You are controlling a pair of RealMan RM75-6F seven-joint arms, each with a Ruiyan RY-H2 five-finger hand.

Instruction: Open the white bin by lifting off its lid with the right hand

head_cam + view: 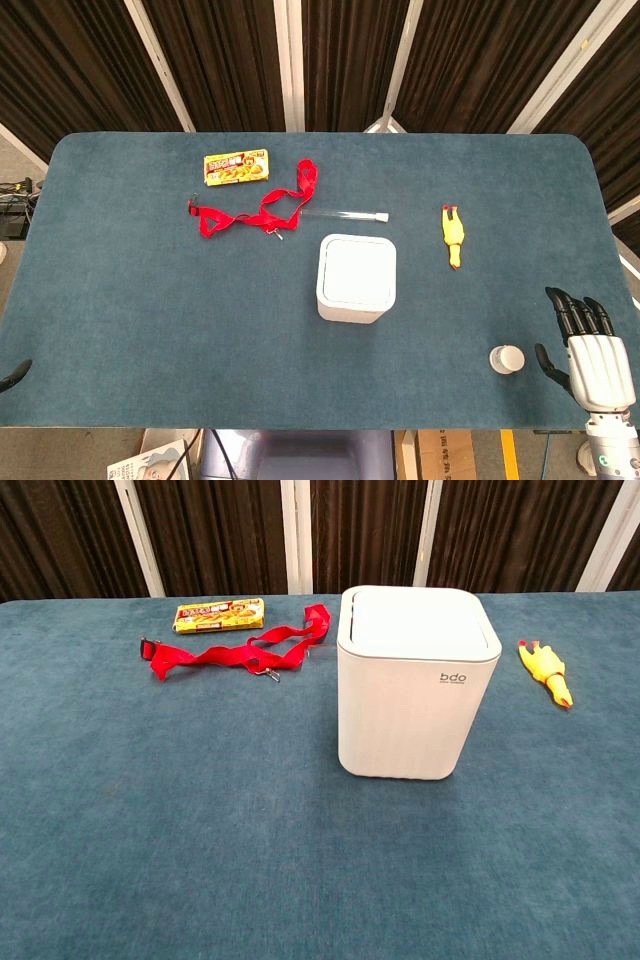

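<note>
White bin point(356, 277) stands upright near the middle of the counter point(150, 330), lid point(418, 620) still seated. Task step not yet begun.

Right hand point(585, 345) sits at the near right corner of the counter, well apart from the bin, palm down, fingers spread, holding nothing. Left hand point(14, 376): only a dark tip shows at the near left edge in the head view; cannot tell how its fingers lie.

Handling, judged from appearance: bin and lid look like smooth matte moulded plastic, rigid, thin-walled, probably light. The body is a rounded-corner box with faint vertical ribbing on its front face. The lid is a shallow cap with rounded edges and a slightly recessed top panel; no knob or handle shows. Best hold is likely across two opposite lid edges, thumb on one side, fingers on the other, just above the seam. The smooth surface may slip, and a light bin may rise with the lid if the fit is tight.

Other items: the counter is covered in blue-green felt-like cloth. Red strap point(255, 210), soft webbing with a metal clip, lies far left of the bin. Yellow snack box point(236, 167) lies beyond it. A clear tube point(345, 213) lies just beyond the bin. Yellow rubber chicken point(453, 236) lies to the right. A small white cap point(506, 359) sits near the right hand.
</note>
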